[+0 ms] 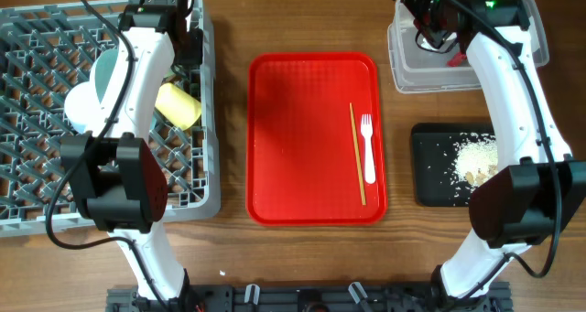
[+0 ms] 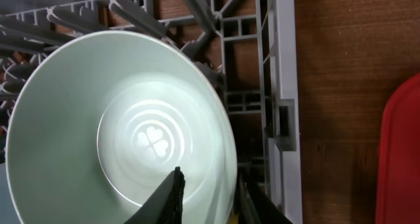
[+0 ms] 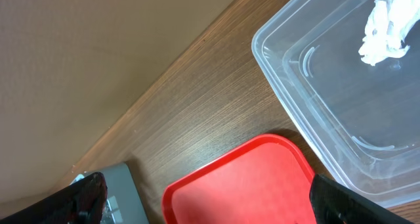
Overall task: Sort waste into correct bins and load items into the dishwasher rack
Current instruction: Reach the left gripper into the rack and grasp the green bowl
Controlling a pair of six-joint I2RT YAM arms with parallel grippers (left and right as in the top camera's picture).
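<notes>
The pale green bowl (image 2: 98,86) is being straddled at its rim by the jaws of the left gripper (image 2: 209,179), inside the dishwasher rack (image 2: 282,66); whether they are clamping it cannot be told. The right gripper (image 3: 207,188) is being held wide open beside the clear tub (image 3: 295,73), where the crumpled white tissue (image 3: 384,23) is lying.

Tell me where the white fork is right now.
Overhead view: the white fork lies on the right part of the red tray, just right of the wooden chopstick and left of the black tray.
</notes>
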